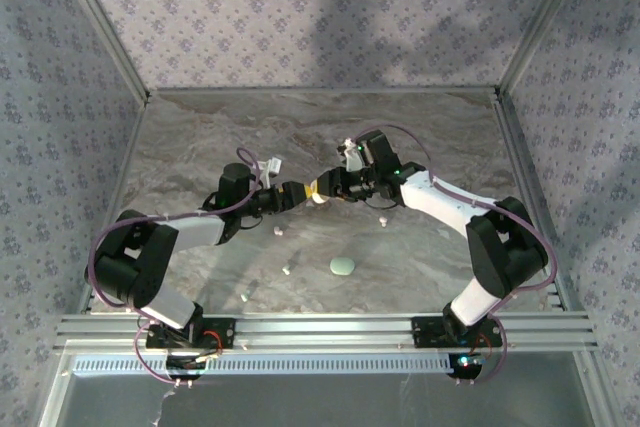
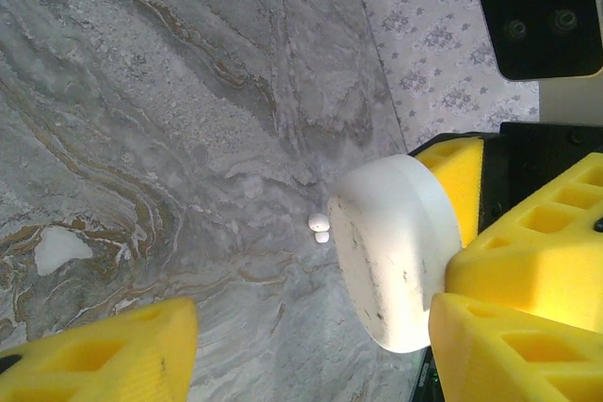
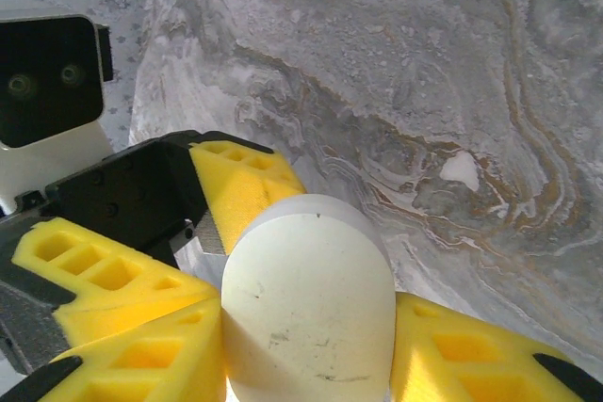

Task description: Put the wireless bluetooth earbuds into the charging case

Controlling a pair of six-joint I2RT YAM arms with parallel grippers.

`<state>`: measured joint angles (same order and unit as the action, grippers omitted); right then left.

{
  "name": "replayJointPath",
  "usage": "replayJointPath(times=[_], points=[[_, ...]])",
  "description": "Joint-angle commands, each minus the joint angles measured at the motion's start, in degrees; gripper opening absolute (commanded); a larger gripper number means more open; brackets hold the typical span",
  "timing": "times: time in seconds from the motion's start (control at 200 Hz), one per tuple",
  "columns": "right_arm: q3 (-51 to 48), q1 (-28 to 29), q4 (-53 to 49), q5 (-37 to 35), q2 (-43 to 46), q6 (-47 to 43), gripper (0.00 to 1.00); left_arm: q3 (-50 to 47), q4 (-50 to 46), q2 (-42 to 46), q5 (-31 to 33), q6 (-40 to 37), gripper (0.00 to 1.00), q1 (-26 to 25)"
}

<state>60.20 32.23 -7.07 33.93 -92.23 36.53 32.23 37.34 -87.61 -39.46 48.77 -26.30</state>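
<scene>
Four tiny white earbuds [image 1: 383,219] are lying loose on the table [image 1: 200,137], well apart from each other. One is sitting near the right arm [image 1: 440,202], and three are sitting nearer the left arm [image 1: 190,232]. None is sitting in a case that I can see, so I am guessing the real job is only starting. Every earbud is waiting to be picked up and put in.

One white case [image 2: 396,251] is being held up off the table in the middle, between the two arms. Its lid is looking closed to me, so it may be needing opening first. The right tool [image 3: 306,327] is squeezing the white case from both sides. The left tool [image 2: 316,327] is standing open, with a wide gap around the same case.

One mint case [image 1: 342,267] is resting on the table nearer the front.

Counting up, I am seeing four earbuds, two cases and two tools.
</scene>
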Motion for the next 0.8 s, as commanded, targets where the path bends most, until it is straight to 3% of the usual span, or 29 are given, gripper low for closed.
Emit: replayJointPath(times=[0.0, 0.165, 0.425, 0.8], points=[[-0.5, -0.1, 1.6, 2.2, 1.8, 1.6, 0.43, 1.4, 2.1, -0.7, -1.5, -0.1, 0.67, -0.1], [-0.8, 0.0, 2.6, 3.2, 2.2, 2.6, 0.42, 1.7, 1.3, -1.2, -1.1, -0.4, 0.67, -0.1], [-1.0, -0.2, 1.9, 3.2, 3.9, 2.7, 0.42, 3.4, -7.5, -1.5, 3.3, -3.7, 0.66, -0.1], [-1.3, -1.3, -1.2, 1.7, 5.4, 0.8, 0.42, 3.8, -10.4, -0.5, 4.1, -4.9, 0.67, 1.0]])
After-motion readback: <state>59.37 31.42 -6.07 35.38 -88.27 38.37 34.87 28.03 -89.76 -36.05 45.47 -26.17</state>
